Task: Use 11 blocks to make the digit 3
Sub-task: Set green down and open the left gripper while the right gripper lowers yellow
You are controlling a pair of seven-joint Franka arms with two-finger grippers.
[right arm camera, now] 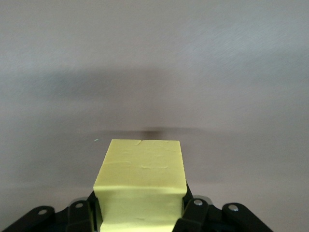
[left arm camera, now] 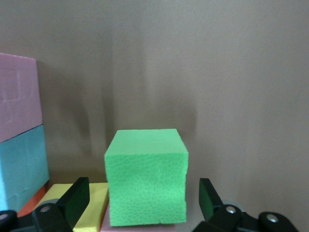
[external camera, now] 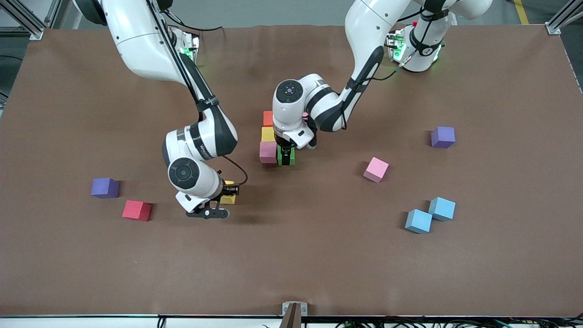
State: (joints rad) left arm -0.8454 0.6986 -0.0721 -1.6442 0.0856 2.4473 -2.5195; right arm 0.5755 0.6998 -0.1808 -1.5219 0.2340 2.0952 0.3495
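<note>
Yellow block (right arm camera: 140,181) in right claw (right arm camera: 140,212)

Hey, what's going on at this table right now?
Two robot arms are building a figure from foam cubes. The left gripper stands open around a green cube set beside the pink cube in the started figure. The right gripper is shut on a yellow cube. Other cubes lie scattered.

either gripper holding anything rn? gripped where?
Right gripper holds a yellow block by two opposite side faces. Left gripper is open around the green block, holding nothing.
</note>
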